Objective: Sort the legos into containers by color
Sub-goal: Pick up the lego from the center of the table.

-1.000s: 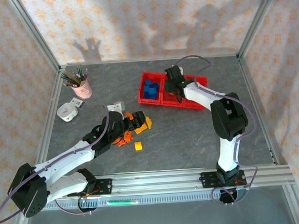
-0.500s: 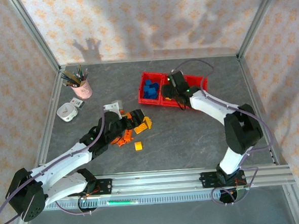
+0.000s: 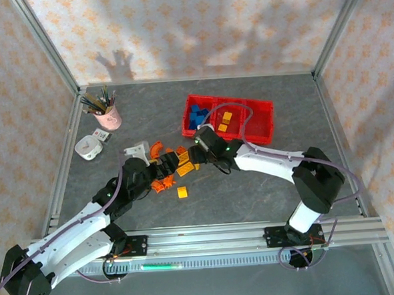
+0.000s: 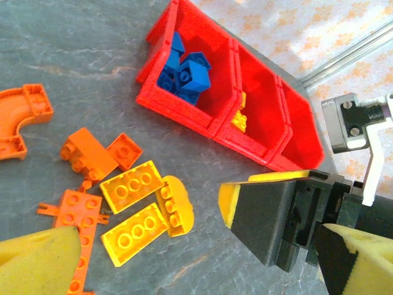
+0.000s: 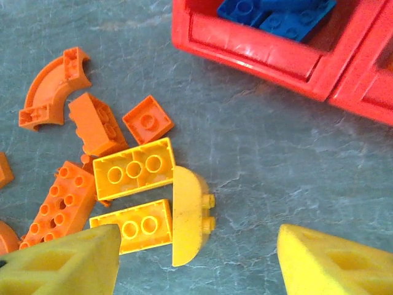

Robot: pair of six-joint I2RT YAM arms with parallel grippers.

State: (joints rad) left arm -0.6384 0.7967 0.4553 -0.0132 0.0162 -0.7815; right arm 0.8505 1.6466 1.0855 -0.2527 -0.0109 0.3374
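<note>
- Right gripper (image 5: 198,252) has swung from above the containers (image 4: 184,109) down to the loose legos (image 5: 132,169) on the grey table (image 3: 266,183). Its jaws are wider than a second ago, spread and empty.
- Left gripper (image 4: 199,246) faces it across the pile, fingers likewise apart, pinching nothing.
- Containers: three red bins in a row. Seen from above, the leftmost holds several blue blocks (image 4: 184,70) and the middle holds two yellow blocks (image 3: 226,117).
- Pile, right wrist view: three yellow pieces and four whole orange ones, one an arch (image 5: 55,86).
- One lone yellow block (image 3: 182,192) lies apart, nearer the arm bases.
</note>
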